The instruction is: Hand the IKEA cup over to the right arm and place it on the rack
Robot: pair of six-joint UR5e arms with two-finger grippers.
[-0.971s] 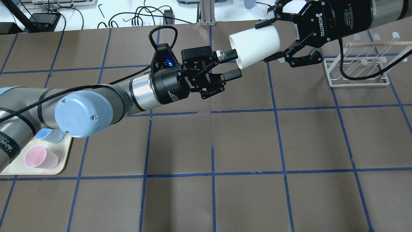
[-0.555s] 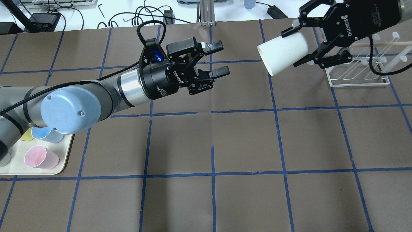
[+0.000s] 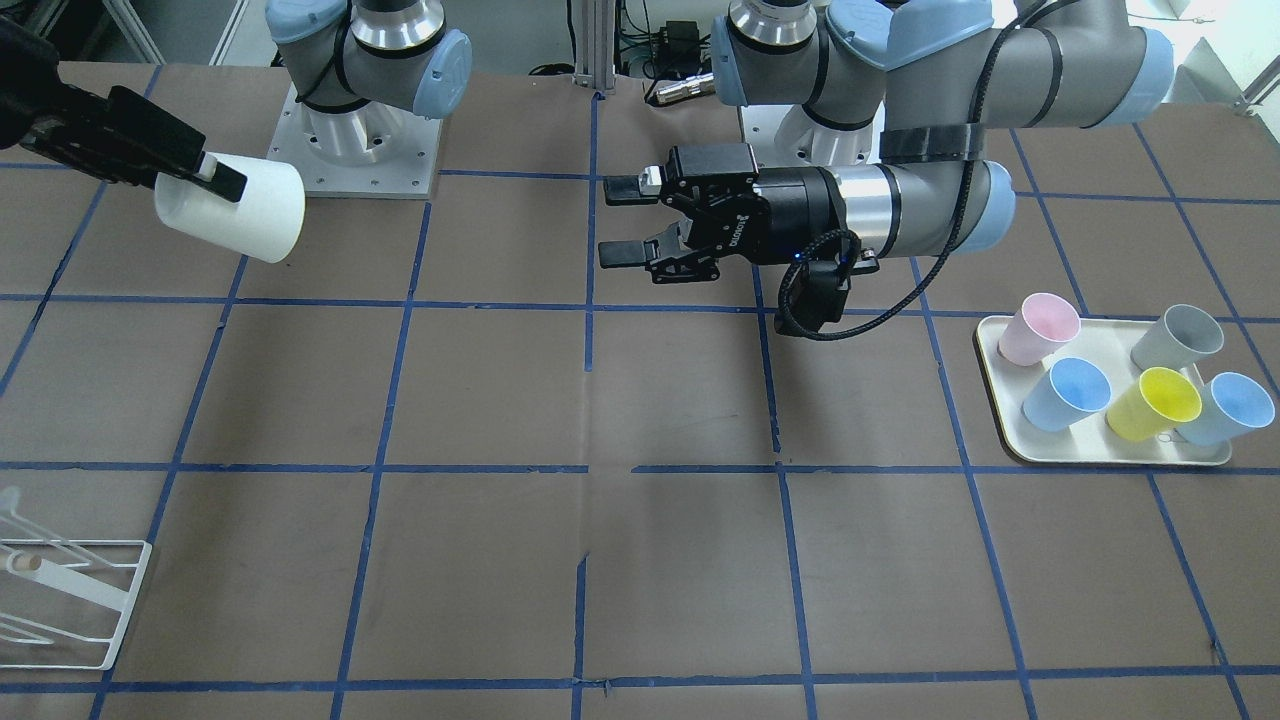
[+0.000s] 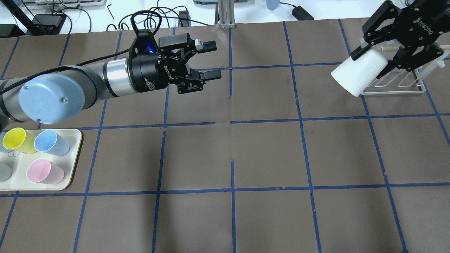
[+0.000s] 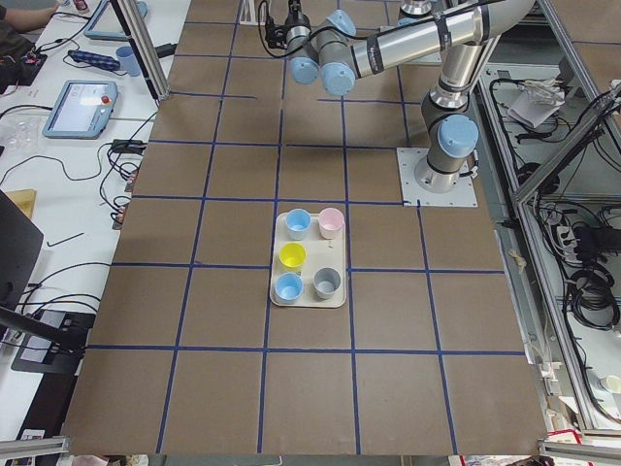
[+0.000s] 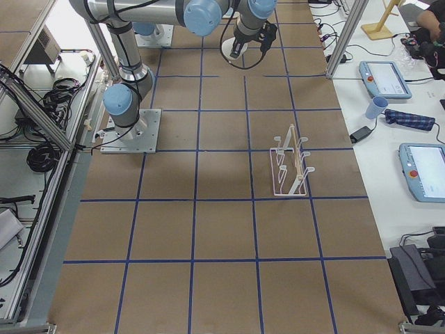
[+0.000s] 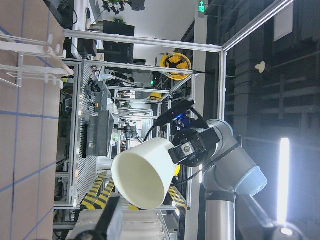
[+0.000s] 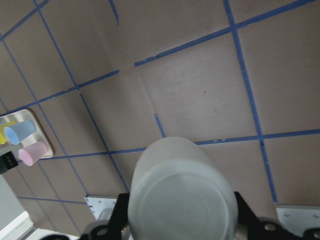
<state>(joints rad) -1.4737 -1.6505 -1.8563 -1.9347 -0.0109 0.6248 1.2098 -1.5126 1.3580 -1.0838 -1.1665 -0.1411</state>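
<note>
Pinching the IKEA cup near its closed base, the right end effector has one finger on each side of the cup. The cup lies tilted, its open mouth angled down and away from the rack. In the overhead view the cup overlaps the rack's corner on the side nearest the middle of the surface. The front-facing view shows the two well apart, so the cup appears to hang in the air above and beside the rack rather than touch it, though how high it sits is hard to judge. The rack stands upright on the surface with no cup on its slanted rods. The left end effector is well apart from the rack, out over the surface toward the other end, lying roughly level with its tips pointing toward the rack. Its two fingers are spread wide with nothing between them. At the end of the surface farthest from the rack sits a cream tray. It holds a pink cup, a yellow cup, a grey cup and two blue cups, all standing with their mouths up.
</note>
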